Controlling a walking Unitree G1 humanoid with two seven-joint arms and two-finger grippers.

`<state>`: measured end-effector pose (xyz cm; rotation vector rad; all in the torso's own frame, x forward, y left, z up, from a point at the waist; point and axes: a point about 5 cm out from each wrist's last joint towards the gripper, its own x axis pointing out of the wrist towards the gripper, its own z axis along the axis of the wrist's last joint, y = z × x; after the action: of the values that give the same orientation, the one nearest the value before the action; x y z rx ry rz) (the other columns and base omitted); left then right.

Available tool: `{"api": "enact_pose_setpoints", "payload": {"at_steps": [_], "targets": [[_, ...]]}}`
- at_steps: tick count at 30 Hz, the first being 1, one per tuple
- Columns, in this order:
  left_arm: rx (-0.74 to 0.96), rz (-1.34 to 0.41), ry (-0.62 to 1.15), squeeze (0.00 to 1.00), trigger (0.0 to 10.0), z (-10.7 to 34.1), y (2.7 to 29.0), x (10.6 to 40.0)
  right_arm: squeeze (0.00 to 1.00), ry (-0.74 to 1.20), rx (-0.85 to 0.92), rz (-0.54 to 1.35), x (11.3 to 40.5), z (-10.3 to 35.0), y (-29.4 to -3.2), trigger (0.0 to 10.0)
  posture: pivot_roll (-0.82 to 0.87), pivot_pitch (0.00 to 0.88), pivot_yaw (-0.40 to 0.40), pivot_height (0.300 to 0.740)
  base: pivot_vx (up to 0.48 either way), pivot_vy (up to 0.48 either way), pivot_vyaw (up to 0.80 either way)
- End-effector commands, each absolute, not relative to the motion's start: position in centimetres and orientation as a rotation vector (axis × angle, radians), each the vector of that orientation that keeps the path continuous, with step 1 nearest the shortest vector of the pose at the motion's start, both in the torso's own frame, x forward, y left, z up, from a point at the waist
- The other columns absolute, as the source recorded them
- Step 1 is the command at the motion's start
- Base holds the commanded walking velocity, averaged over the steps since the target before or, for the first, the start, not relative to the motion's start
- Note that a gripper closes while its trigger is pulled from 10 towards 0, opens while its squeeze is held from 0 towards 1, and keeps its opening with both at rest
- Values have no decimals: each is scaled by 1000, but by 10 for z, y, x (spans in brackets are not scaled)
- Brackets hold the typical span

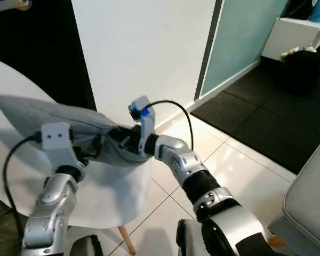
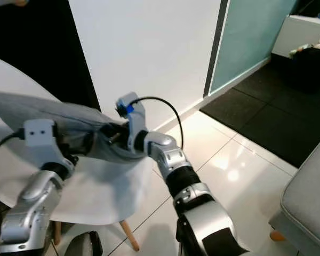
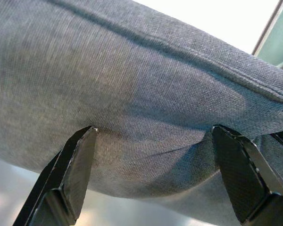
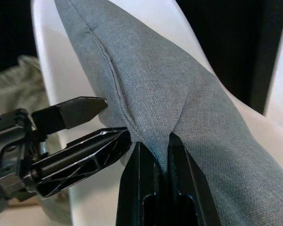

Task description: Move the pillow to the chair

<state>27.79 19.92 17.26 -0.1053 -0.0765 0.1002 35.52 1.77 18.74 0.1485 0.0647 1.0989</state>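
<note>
The pillow [image 1: 53, 120] is hanging in the air over the white chair [image 1: 104, 200], gripped at its near edge by the right hand. It is sloping up and away from the robot, its far end reaching toward the chair's curved back, and its near corner is sagging just above the seat. Whether any of it is touching the shell is hard to judge.

The right hand [image 4: 153, 157] is pinching a fold of the grey fabric, its two fingers pressed together on the cloth right beside the seam. The left hand [image 3: 153, 141] is spread wide, with the pillow bulging down between its two fingers [image 3: 78, 160]; both tips are meeting the fabric, so it looks to be propping or loosely clasping the edge rather than clamping it.

By these pictures the carrying looks nearly finished: the pillow is already at the chair and above the seat. What is left seems to be lowering it until the seat is bearing it, letting go with the right hand, and drawing the arms clear. The seat slopes toward the front rim, so a pillow set down too near the edge could slide off onto the tiled floor [image 1: 240, 165].
</note>
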Motion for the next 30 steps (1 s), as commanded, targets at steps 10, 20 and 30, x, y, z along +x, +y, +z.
{"api": "enact_pose_setpoints", "payload": {"at_steps": [10,20,30], "targets": [[-68,105,50,0,10000,152,195,277,1000,37,-44,1278,339,168,18,10000,-34,67,-59,546,0,0,0],[-52,124,74,0,10000,154,194,282,1000,-5,146,1406,333,187,-23,10000,-54,29,-57,546,0,0,0],[13,109,94,0,10000,155,191,284,0,-49,366,1375,335,204,-52,10000,-64,9,-65,546,0,0,0]]}}
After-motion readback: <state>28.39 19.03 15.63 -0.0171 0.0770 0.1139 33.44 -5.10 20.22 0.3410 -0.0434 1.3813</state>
